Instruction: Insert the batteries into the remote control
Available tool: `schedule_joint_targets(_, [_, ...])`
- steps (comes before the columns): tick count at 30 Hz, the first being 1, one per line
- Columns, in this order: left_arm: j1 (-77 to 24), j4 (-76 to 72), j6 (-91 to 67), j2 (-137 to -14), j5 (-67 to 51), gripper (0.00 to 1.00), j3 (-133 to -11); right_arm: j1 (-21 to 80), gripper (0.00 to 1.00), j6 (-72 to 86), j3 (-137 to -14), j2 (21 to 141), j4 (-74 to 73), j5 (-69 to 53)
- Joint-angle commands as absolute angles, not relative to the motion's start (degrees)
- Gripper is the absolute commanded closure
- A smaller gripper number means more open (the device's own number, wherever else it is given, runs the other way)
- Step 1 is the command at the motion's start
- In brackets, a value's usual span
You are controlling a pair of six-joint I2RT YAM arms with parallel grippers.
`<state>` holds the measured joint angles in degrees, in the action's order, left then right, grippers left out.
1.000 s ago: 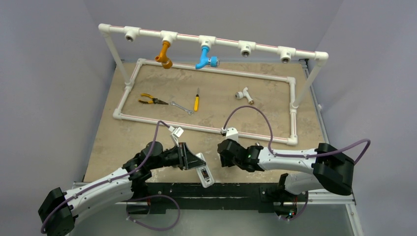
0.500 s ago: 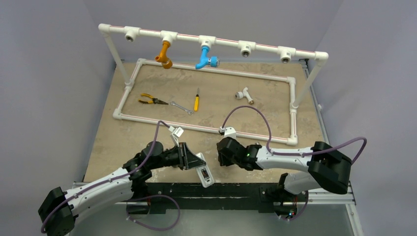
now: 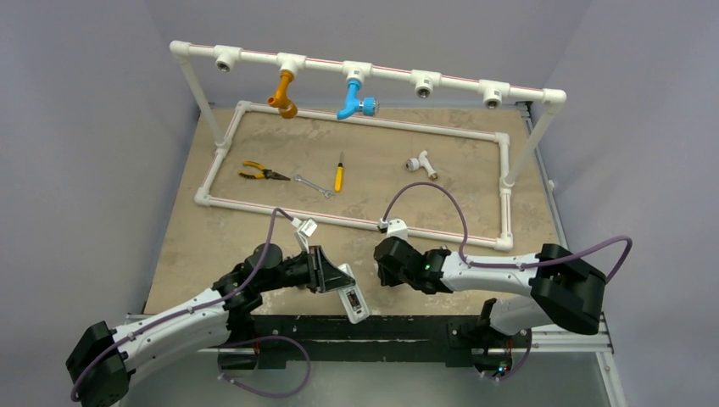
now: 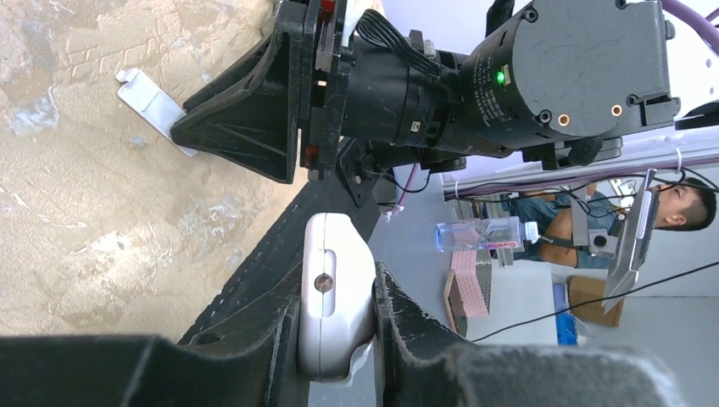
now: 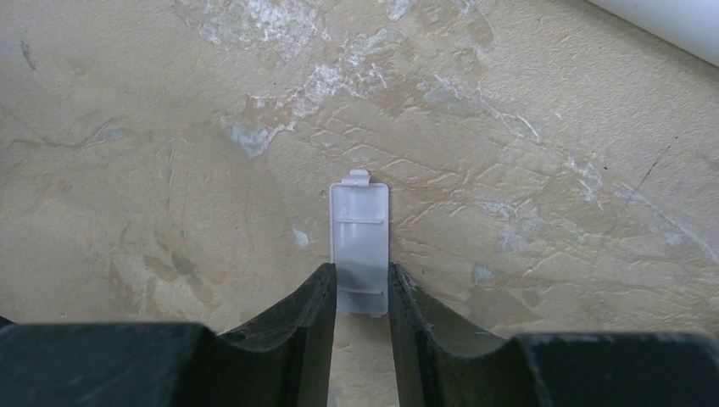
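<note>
Compared with a second earlier, the right arm's elbow sits slightly further left and its cable loop has shifted left with it; the right gripper has drawn in around the cover. The left arm and everything on the table are as before.

The table is a mottled tan board with pale scuffs, enclosed by plain grey walls. A white pipe frame lies flat across its far half, and a raised pipe rail at the far edge carries an orange tap and a blue tap. Inside the frame lie pliers, a spanner and a screwdriver towards the left, with a tee well apart on the right. Past the table's near edge, the left wrist view shows a bottle and a seated person.

The remote is off the table at the near edge, pinched through its thickness in the left gripper, with one rounded end and a small screw showing between the fingers. The right gripper points down just to its right. The cover lies flat on the board with its tab end far, and the right fingers press against both long edges of its near half.
</note>
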<state>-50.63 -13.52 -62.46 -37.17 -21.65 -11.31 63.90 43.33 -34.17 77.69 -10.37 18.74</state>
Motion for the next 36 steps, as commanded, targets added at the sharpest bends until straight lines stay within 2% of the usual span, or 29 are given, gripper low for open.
schedule_joint_targets(1, [-50.27, -15.54, -63.11, -37.56, -21.62, 1.0, -12.04, 63.81, 0.71, 42.66, -35.07, 79.55, -16.2, 20.55])
schedule_joint_targets(36, [-50.27, -15.32, -63.26, -36.4, -21.27, 1.0, -11.07, 64.91, 0.7, 40.45, -38.37, 86.76, -21.61, 21.33])
